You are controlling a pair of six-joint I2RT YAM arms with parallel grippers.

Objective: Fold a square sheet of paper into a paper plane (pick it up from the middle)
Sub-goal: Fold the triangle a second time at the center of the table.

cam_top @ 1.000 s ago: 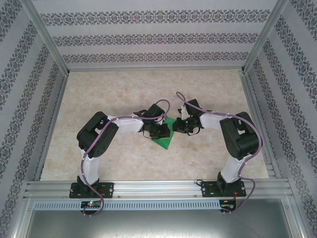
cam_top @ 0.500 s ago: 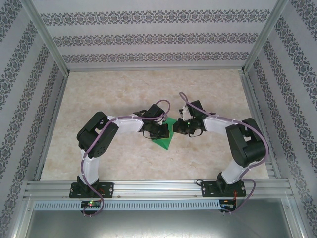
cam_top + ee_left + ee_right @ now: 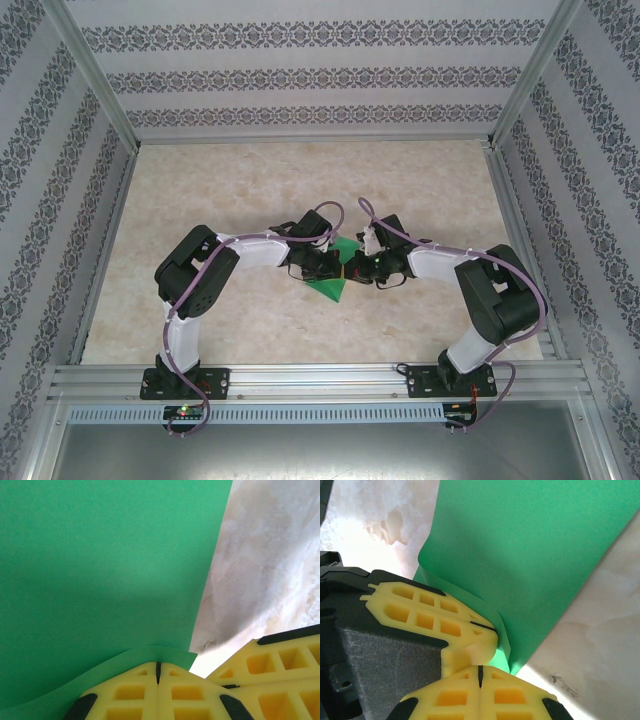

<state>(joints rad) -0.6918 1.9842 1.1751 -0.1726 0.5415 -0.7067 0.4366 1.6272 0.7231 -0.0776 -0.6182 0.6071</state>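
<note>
No text, label, brand, number or sign can be read. The paper is plain green, and the walls carry only bands of repeating ornament.

The square sheet of paper is thin, smooth, matt green paper. The left claw and right claw have matt yellow moulded plastic fingers with recessed grid cells and black corner patches. The counter looks like smooth beige marble; the near rail is brushed aluminium.
</note>
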